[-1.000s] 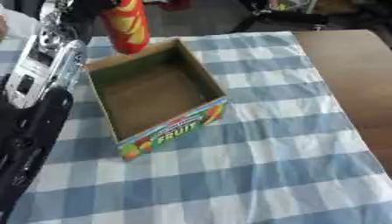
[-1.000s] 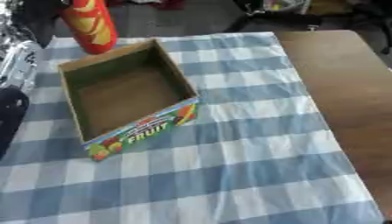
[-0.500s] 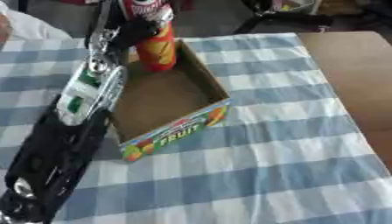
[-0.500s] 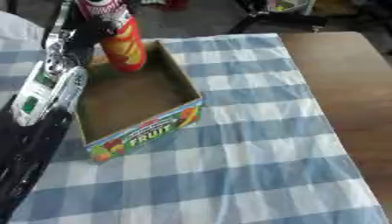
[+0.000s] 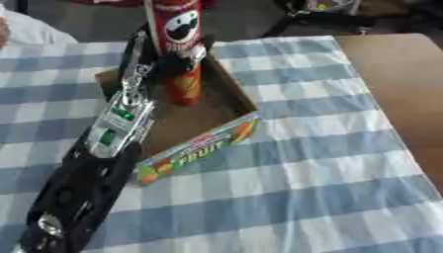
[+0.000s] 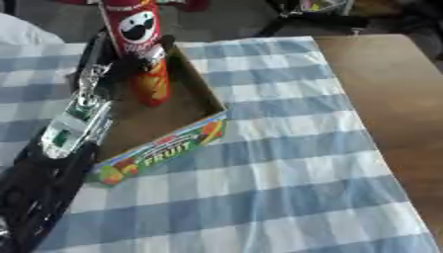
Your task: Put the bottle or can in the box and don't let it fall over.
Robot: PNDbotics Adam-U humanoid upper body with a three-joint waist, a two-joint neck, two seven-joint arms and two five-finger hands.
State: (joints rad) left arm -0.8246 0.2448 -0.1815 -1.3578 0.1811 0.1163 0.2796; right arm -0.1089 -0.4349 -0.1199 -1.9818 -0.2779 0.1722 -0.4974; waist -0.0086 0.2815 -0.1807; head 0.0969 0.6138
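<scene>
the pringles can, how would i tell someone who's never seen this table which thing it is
Start at the blue and white checked tablecloth and find the open cardboard box with FRUIT printed on its front. The Pringles can is the tall red tube being lowered upright into the box's far end, with the left hand curled around its middle. Nothing else there is tall, red, or carries a moustached face logo.

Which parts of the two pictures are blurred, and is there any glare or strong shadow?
Left eye view: the whole picture is soft; the left hand on the can is smeared, though FRUIT on the box can be read. Right eye view: equally soft, the black arm at lower left nearly without detail. No glare; light is even, with only a dim shade inside the box.
</scene>
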